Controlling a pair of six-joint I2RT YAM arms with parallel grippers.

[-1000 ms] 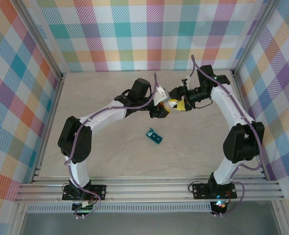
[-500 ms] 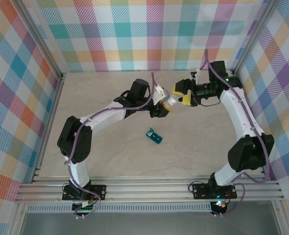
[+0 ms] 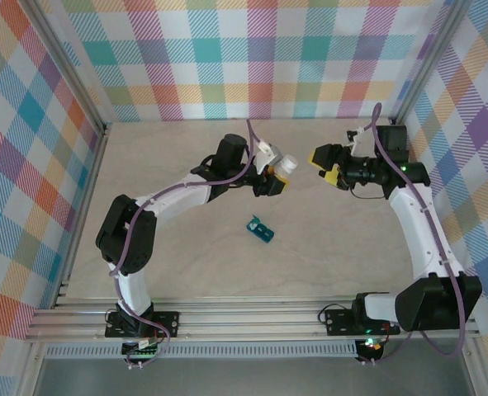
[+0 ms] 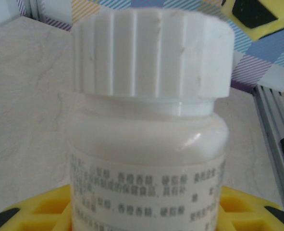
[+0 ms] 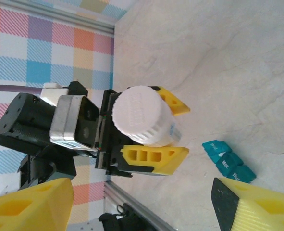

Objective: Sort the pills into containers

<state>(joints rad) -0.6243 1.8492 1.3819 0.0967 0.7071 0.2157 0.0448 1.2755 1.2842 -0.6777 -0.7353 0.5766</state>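
One blocky teal plastic pill box point(image 5: 228, 161)

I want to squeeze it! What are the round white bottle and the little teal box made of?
The round white bottle looks like smooth, slightly glossy plastic: a soft highlight sits on its shoulder. The little teal pill box is probably plastic too, judging by its even colour and moulded shape.

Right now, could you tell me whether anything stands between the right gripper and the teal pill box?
Nothing visible does: bare table lies between the open right gripper and the pill box. The left gripper holds the white bottle off to one side.
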